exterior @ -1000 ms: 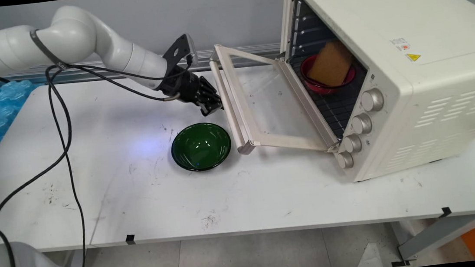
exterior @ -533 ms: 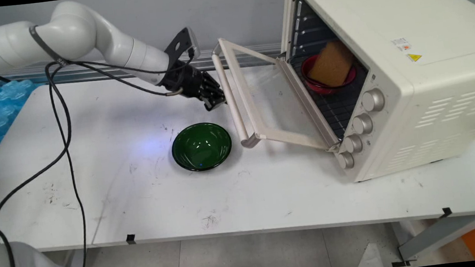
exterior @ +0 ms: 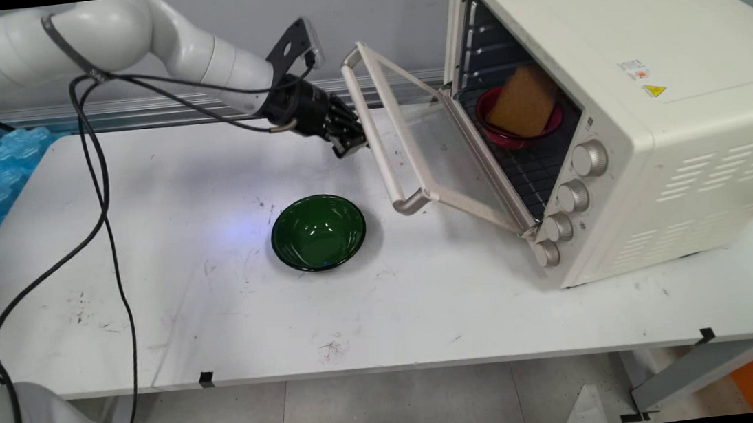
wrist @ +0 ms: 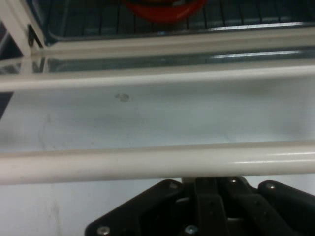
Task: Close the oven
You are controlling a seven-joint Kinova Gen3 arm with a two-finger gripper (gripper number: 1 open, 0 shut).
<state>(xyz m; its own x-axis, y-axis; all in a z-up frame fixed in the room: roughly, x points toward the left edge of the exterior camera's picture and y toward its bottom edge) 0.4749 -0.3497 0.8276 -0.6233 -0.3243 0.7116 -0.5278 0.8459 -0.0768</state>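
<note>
As seen from the fixed camera, the white table (exterior: 428, 317) fills the lower half of the frame, and a green bowl (exterior: 318, 232) stands on it at centre, upright and empty, exactly where it stood a second ago. Black cables (exterior: 102, 196) hang from the arm at the left.

Above the bowl and well apart from it, the gripper (exterior: 349, 143) lies against the left side of the door handle (exterior: 379, 135) of the oven (exterior: 650, 109). In the hand view the handle crosses the frame as a pale bar directly over the black linkage. It hides the tips, but the tool is clenched and grasping nothing.

Over the last second the oven door (exterior: 444, 156) has swung up a little. The gripper has travelled up and to the right with the handle, a sign that it is pushing the door towards shut.

Farther back, at upper right, the oven cavity is still exposed. On its rack sits a red bowl (exterior: 514, 137) holding a tan block (exterior: 523, 102), both unmoved.
</note>
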